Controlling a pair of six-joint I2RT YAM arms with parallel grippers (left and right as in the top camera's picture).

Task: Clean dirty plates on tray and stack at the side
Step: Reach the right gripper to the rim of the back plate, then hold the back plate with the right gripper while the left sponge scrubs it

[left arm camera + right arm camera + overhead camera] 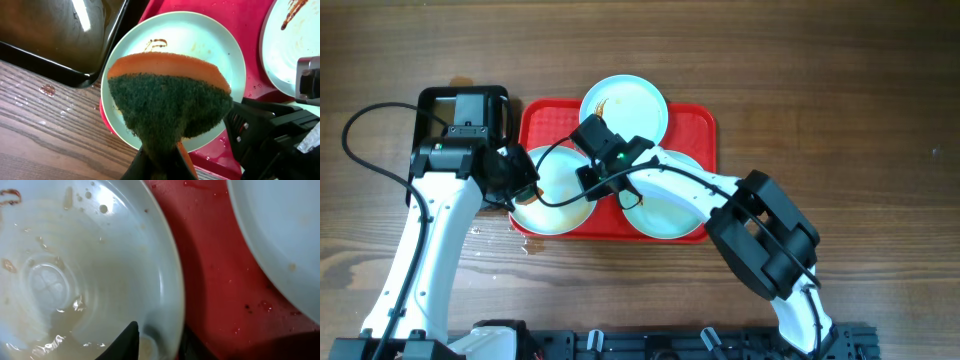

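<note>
right pincer (161,347): nearly closed, one finger each side of plate (75,270) rim, real grip cannot tell | left pincer (160,167): clamped on sponge (170,105) over same plate

Black pan (50,35), sponge (170,105), wooden table (820,80)

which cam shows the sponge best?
Left wrist: the sponge shows large mid-frame, green scrub face and orange back, over the left plate. Overhead hides nearly all of it under the left gripper; right wrist shows none.
</note>
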